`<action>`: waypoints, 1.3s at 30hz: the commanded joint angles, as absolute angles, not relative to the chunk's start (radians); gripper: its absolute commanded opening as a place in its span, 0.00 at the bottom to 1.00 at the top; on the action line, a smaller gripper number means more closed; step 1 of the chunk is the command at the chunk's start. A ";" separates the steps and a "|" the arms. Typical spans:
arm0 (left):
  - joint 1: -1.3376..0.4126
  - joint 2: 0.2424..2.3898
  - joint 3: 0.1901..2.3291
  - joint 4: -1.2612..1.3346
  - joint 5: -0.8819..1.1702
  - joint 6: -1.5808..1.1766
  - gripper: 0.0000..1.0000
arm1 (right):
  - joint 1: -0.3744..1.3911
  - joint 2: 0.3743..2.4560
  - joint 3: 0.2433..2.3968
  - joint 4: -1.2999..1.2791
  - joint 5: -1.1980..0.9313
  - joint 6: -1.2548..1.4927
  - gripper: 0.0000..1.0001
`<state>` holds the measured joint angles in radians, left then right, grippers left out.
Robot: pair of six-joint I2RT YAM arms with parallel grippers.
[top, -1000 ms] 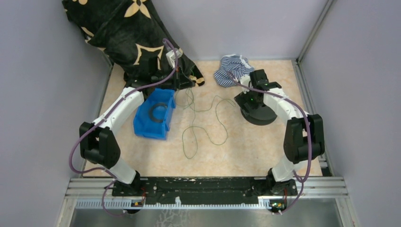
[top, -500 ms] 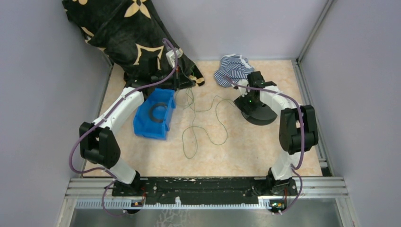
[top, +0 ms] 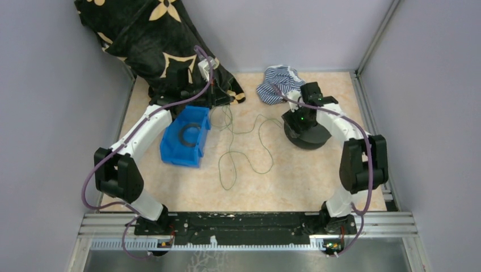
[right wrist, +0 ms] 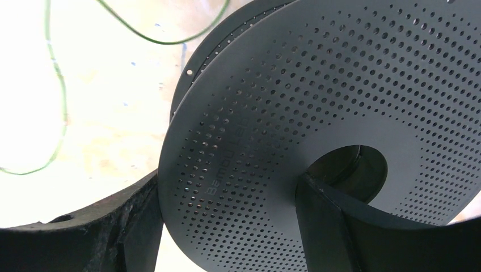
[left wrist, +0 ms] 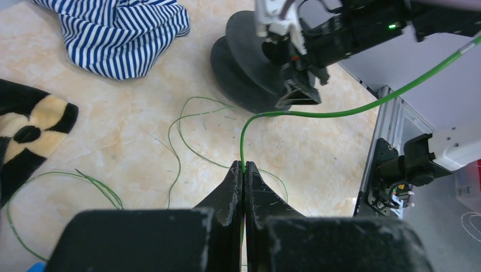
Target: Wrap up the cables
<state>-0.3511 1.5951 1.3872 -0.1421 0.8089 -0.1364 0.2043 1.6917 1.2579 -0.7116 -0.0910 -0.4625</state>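
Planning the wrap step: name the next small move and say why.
Probably lift the black perforated spool with the right gripper: its fingers straddle the flange, one at the hub hole, and the left gripper pinches the thin green wire.

Top cam sits high behind the arm bases (top: 150, 218), looking down over the whole bench (top: 283, 181). Left wrist cam peers low past its claw (left wrist: 244, 170), across toward the black spool (left wrist: 244, 68). Right wrist cam is jammed right up against that same spool (right wrist: 295, 102); top cam catches it too.

The cables (left wrist: 317, 114) (thin, dark green wire) sprawl in loose open loops, unwound, on the tabletop (left wrist: 113, 113).
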 commanded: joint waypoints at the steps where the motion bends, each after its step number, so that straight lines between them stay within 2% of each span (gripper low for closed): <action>1: -0.353 1.553 1.396 -0.152 0.762 -0.097 0.00 | 0.198 1.519 1.303 -0.688 -0.194 -0.378 0.41; 7: -0.352 1.549 1.412 -0.175 0.695 -0.089 0.00 | 0.185 1.398 1.282 -0.653 -0.321 -0.255 0.32; 13: -0.353 1.553 1.422 -0.176 0.690 -0.086 0.00 | 0.153 1.309 1.221 -0.513 -0.547 -0.097 0.26; 27: -0.353 1.556 1.414 -0.157 0.729 -0.077 0.00 | 0.137 1.189 0.851 -0.056 -0.976 0.230 0.25; 39: -0.366 1.593 1.423 -0.152 0.759 -0.086 0.00 | 0.138 1.316 0.803 0.239 -1.086 0.399 0.25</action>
<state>-0.3534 1.5822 1.3911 -0.1654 0.7284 -0.0921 0.1455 1.2732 0.7792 0.0357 -1.0031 0.3336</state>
